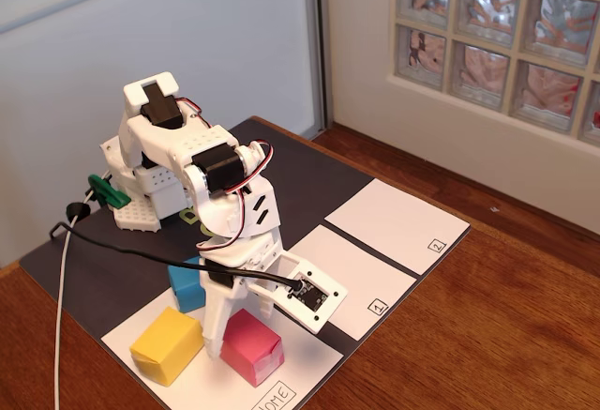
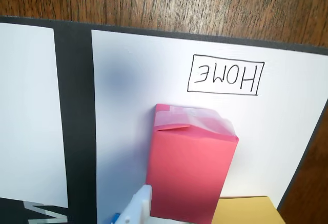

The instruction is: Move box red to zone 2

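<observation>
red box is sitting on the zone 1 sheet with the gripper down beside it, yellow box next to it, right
Not quite. The red box sits on the white sheet labelled HOME, not zone 1; the fixed view shows this, and the wrist view shows the HOME label just past the box. The rest holds: the gripper is down beside it and the yellow box is next to it.

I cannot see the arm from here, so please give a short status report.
Gripper down at red box on HOME sheet, grasp not confirmed. Zone 2 empty. Yellow box and blue box close beside.
</observation>
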`<state>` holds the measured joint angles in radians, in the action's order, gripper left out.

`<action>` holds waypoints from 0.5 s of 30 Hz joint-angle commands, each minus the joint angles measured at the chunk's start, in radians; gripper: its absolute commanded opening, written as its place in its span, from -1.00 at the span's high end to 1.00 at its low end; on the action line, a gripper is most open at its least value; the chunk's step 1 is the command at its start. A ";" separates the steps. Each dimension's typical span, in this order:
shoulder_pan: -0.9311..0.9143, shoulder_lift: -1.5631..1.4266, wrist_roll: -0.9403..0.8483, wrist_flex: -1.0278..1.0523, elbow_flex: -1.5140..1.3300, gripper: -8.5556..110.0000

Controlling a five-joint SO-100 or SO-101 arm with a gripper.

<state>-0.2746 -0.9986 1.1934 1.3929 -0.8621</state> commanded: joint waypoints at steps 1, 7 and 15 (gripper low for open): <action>0.011 -0.058 0.026 0.011 0.012 0.07; 0.021 -0.218 0.058 -0.117 -0.284 0.08; 0.026 -0.250 0.046 -0.209 -0.417 0.07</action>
<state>-0.2577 -1.1934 1.2456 1.2103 -1.2778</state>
